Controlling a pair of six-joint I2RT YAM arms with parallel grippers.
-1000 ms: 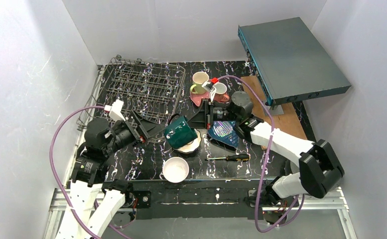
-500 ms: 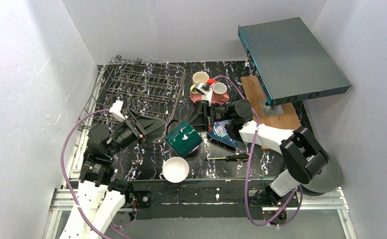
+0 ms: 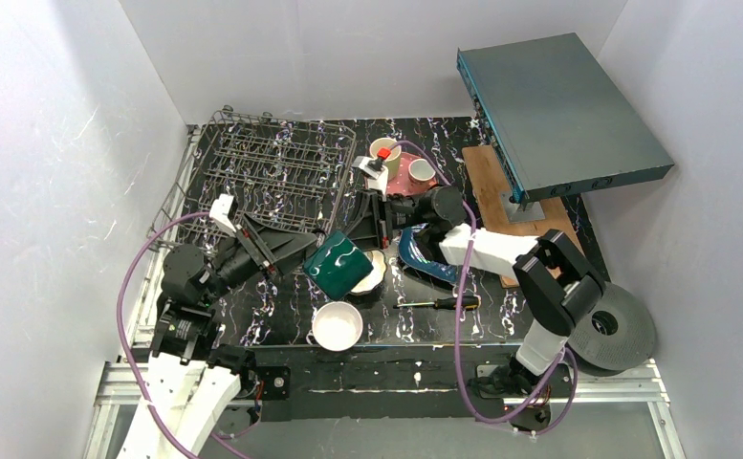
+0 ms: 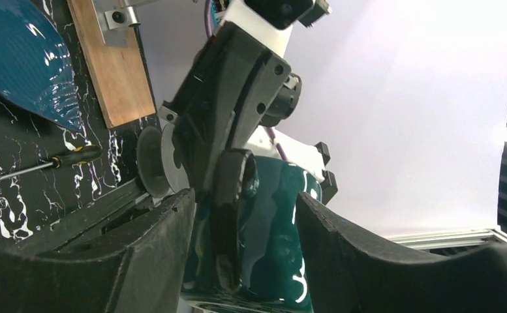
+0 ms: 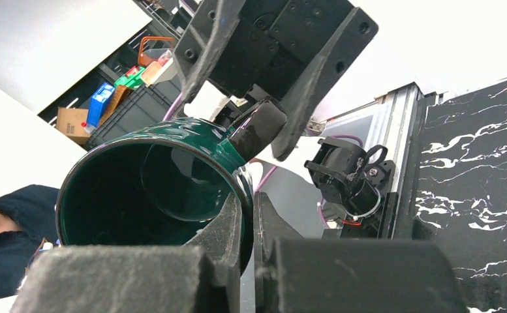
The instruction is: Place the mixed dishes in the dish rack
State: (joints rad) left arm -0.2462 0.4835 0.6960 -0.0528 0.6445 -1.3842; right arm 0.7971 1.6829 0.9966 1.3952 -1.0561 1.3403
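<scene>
The dark green cup point(image 3: 337, 268) hangs tilted above the floral cream bowl point(image 3: 374, 273), between both grippers. My right gripper point(image 3: 360, 241) is shut on its rim, one finger inside the cup point(image 5: 153, 189) and one outside; its own point in the right wrist view is point(image 5: 245, 202). My left gripper point(image 3: 302, 251) is half open and closing, its fingers on either side of the cup's handle, which faces its camera point(image 4: 244, 195). The grey wire dish rack point(image 3: 272, 167) stands at the back left. The white bowl point(image 3: 337, 325) sits near the front edge.
The blue ribbed plate point(image 3: 426, 260) lies under my right arm. A yellow-green mug point(image 3: 383, 149) and a salmon cup point(image 3: 422, 170) stand on the pink plate point(image 3: 406, 184). A screwdriver point(image 3: 441, 303) lies at the front. A teal-grey box point(image 3: 558, 105) rests on a wooden board point(image 3: 501, 186).
My right arm has carried the green cup left and slightly down, into the span of the left gripper's fingers. The left arm has shifted a little forward toward it.
</scene>
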